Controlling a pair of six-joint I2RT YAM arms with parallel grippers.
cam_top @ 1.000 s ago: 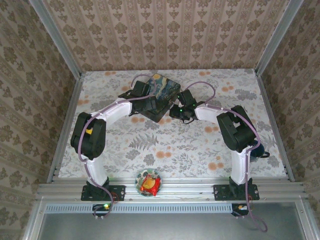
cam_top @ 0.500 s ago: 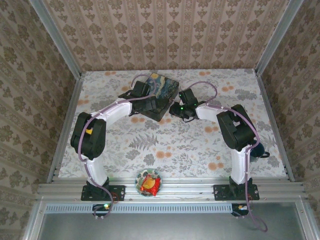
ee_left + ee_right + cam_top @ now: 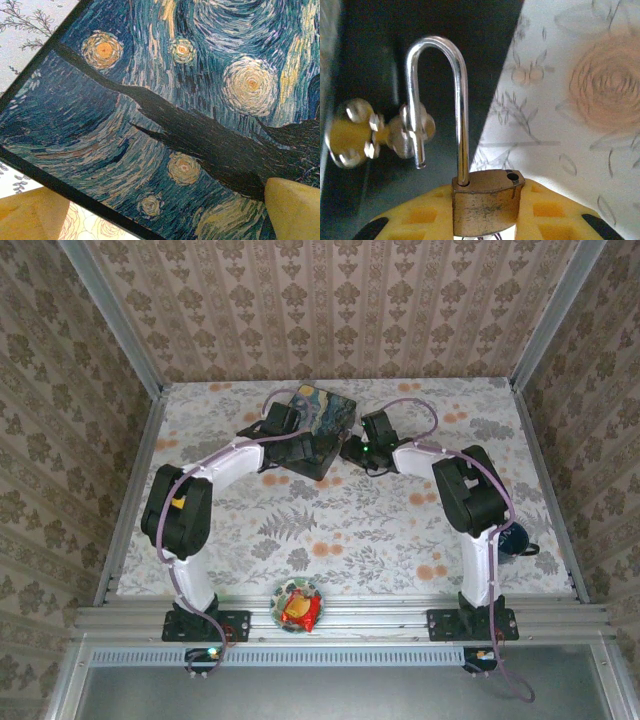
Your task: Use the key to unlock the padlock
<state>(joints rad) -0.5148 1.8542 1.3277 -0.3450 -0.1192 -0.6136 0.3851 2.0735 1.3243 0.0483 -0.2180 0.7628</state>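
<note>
My right gripper [image 3: 487, 222] is shut on the brass body of the tiny padlock [image 3: 485, 202], clamped between its yellow fingers [image 3: 415, 217]. The silvery shackle [image 3: 461, 100] stands up, sprung open. Its free end hangs clear of the body, right by the brass latch [image 3: 375, 131] on the dark side of the painted tin [image 3: 325, 418]. Seen from above, the right gripper [image 3: 350, 452] sits at the tin's right side. My left gripper [image 3: 300, 445] is open over the tin's starry lid [image 3: 165, 100], one finger [image 3: 30, 217] past the lid's edge, the other [image 3: 295, 210] above the lid. The key is out of view.
A small plate of red snacks [image 3: 298, 606] rests on the rail at the near edge. A dark mug [image 3: 516, 538] stands beside the right arm's base. Patterned walls close in the floral table [image 3: 340, 540] at the back and both sides.
The right gripper has moved a little toward the back along the tin's right side. The tin has shifted slightly toward the back. The left gripper stays open over the lid.
</note>
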